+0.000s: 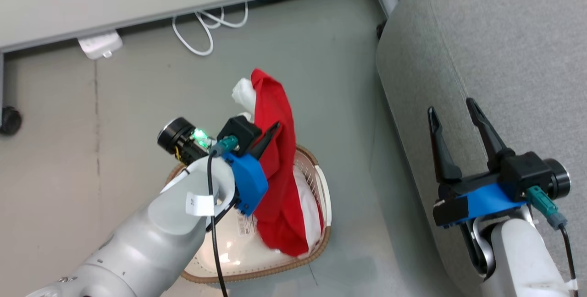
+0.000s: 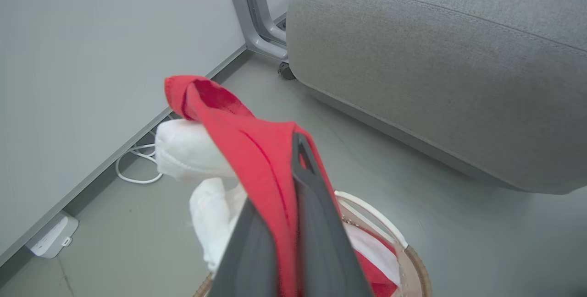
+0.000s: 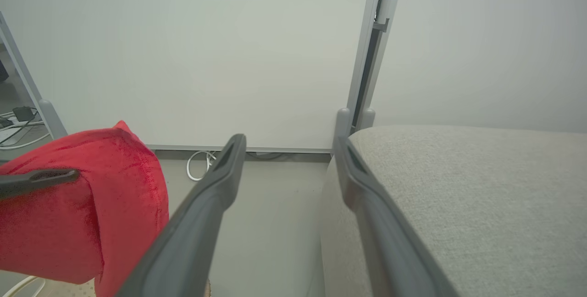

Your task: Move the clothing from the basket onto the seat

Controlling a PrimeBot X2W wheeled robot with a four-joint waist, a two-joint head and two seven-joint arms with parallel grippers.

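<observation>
At frame centre my left gripper pinches the red clothing, which hangs down into the basket below; my right gripper gapes wide over the seat.

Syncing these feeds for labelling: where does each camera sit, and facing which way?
Head view: on the head, looking down at basket, floor and seat; left gripper shut on the red garment, right gripper open.
Left wrist view: on that wrist, facing the seat's side along its shut fingers.
Right wrist view: on that wrist, facing the wall past the seat's edge, between open fingers.
Shared: both wrist views show the red garment and seat.
</observation>
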